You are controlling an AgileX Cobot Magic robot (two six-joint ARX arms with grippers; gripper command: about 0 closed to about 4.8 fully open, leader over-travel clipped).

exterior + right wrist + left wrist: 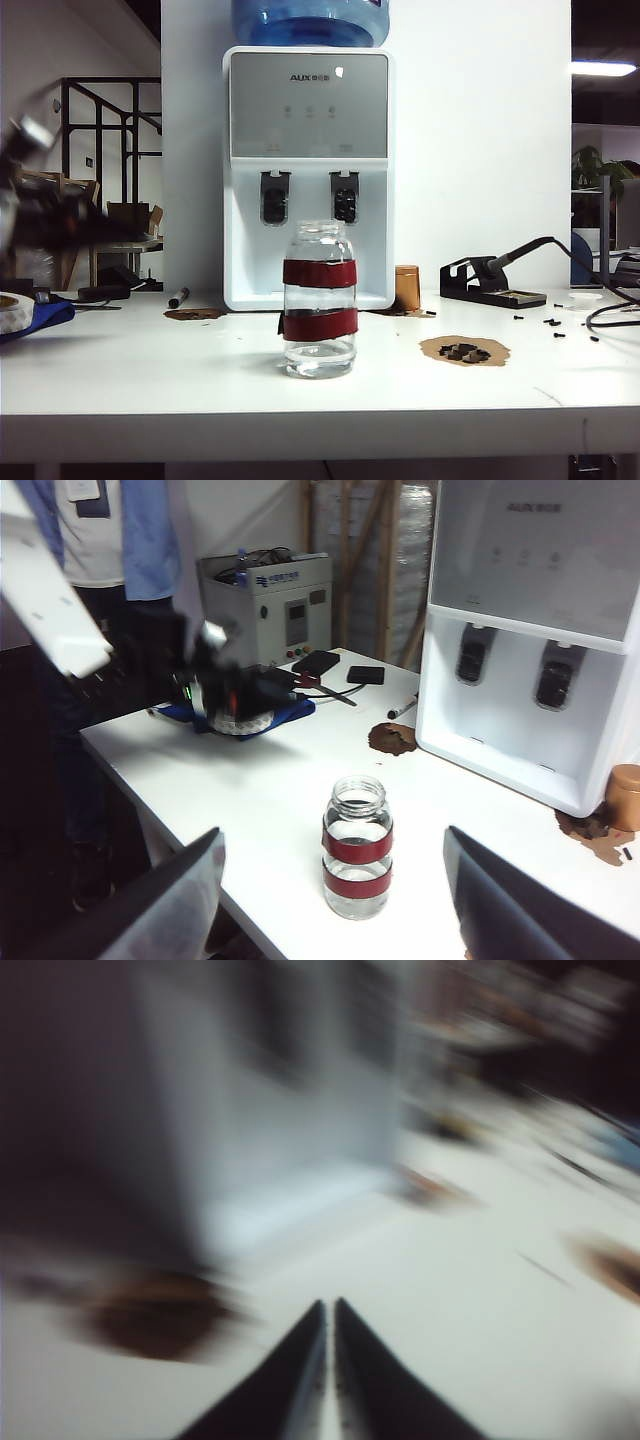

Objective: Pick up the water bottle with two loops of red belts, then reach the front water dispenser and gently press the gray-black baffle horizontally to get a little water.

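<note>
Right tool (330, 900): jaws spread most of the way, empty, hanging above the near edge of the surface (150, 380), with the water bottle (357, 848) framed between the fingers but well clear of them.

Left tool (330, 1360): fingers pinched together, nothing in them. Its wrist view is motion-blurred; in the exterior view that arm is a dark smear at the far left, well apart from the bottle.

Bottle stands upright mid-surface, in front of the water dispenser (308, 180), roughly below the gap between the two taps. No lid on it, a little water in the bottom.

Handling, my read:
- Glass, rigid, won't give under the jaws. Breakable, so no hard clamp and no drops.
- Bare glass is slick. The two red bands look like the grippier spots.
- Light load, mostly empty, but open top: keep it upright.
- Best hold: across the body, on or between the bands, leaving the neck free to push the gray-black baffle (274, 197).

Baffle is the left lever under the grey panel, behind the bottle, not touched.
</note>
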